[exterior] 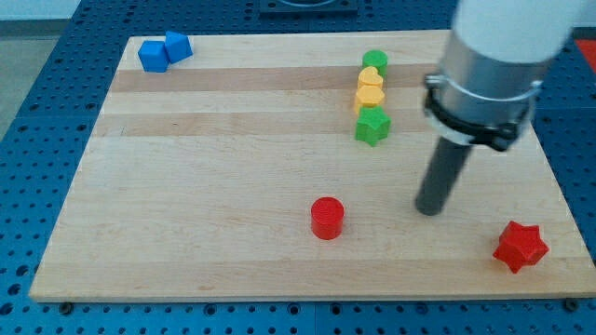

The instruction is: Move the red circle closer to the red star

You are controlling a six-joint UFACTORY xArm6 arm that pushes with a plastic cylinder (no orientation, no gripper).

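Note:
The red circle (pixel 327 218) lies on the wooden board (pixel 205 186) near the view's bottom centre. The red star (pixel 521 247) lies at the view's bottom right, close to the board's edge. My tip (pixel 429 210) rests on the board between them, to the right of the red circle and up-left of the red star. It touches neither block.
Two blue blocks (pixel 164 51) sit together at the view's top left. A column stands at the top centre-right: a green block (pixel 375 62), two yellow blocks (pixel 370 89) and a green star (pixel 372 126). The arm's white body (pixel 498 56) covers the top right.

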